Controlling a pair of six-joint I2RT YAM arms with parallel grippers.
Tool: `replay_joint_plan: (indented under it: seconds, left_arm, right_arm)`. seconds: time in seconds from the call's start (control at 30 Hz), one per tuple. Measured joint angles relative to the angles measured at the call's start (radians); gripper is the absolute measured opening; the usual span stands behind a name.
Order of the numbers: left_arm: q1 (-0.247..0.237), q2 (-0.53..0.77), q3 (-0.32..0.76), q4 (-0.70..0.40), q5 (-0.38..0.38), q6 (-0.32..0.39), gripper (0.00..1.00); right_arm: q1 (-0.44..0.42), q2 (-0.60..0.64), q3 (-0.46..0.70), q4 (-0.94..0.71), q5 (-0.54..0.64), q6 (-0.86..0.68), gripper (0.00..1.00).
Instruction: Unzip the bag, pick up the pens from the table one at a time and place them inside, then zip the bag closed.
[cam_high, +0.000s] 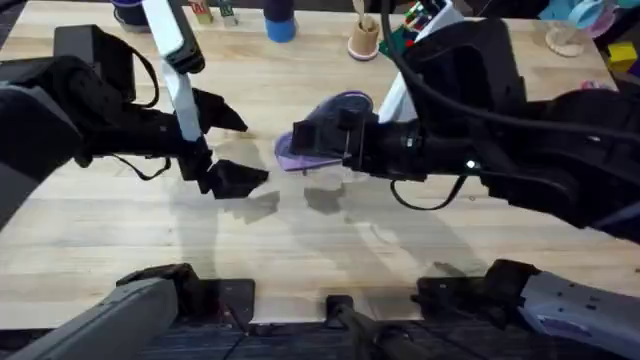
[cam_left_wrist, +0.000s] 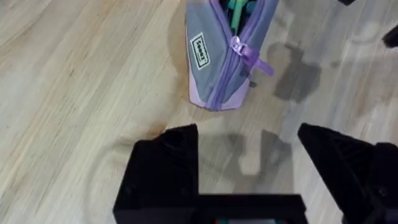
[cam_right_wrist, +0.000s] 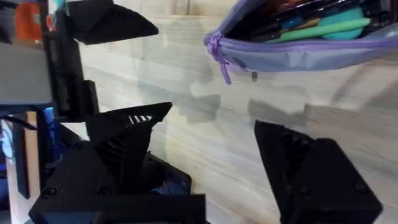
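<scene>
Lilac-and-grey bag (cam_left_wrist: 214, 62), pale wood-grain table (cam_left_wrist: 74, 93), green pen (cam_right_wrist: 323, 30)

A blue cylindrical cup (cam_high: 281, 24) and a tan wooden spool (cam_high: 364, 38) stand at the far edge, with a pale pink ring-shaped object (cam_high: 566, 40) further right.

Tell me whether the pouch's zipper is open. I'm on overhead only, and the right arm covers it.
Observer: Open. In the right wrist view the pencil pouch gapes along its top.
Operator: Check the contents.
Observer: A light green pen lies inside among darker items.
Operator: Find the pull.
Observer: The lilac zipper pull hangs at the pouch's end facing the left gripper.
</scene>
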Motion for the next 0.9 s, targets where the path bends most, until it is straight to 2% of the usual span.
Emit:
replay_joint_plan:
  seconds: [0.4,0.9]
  left_arm:
    - [0.000,0.000,0.000,0.000,0.000,0.000,0.993]
    - [0.000,0.000,0.000,0.000,0.000,0.000,0.994]
  right_arm:
    - [0.000,0.061,0.000,0.052,0.032,0.019,0.995]
    - [0.000,0.221,0.000,0.216,0.053,0.057,0.995]
